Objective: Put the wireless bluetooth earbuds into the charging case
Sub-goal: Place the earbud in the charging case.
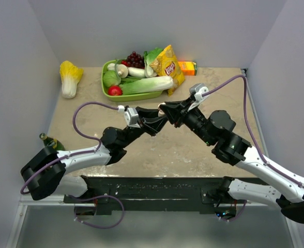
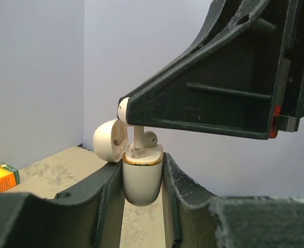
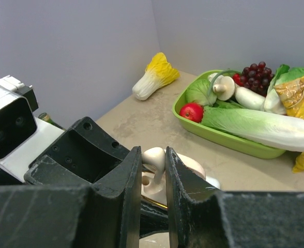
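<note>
left gripper (image 2: 141, 165) clamped tight on the open case (image 2: 140, 183), held up off the surface (image 1: 183, 150), lid (image 2: 108, 140) flipped back, right gripper (image 3: 153, 154) pinching an earbud (image 2: 138, 138), stem poking down into the case

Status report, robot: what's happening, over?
Left gripper shut on charging case, lid open. Right gripper pinching earbud, lower end at case's opening. Nothing in the way.
</note>
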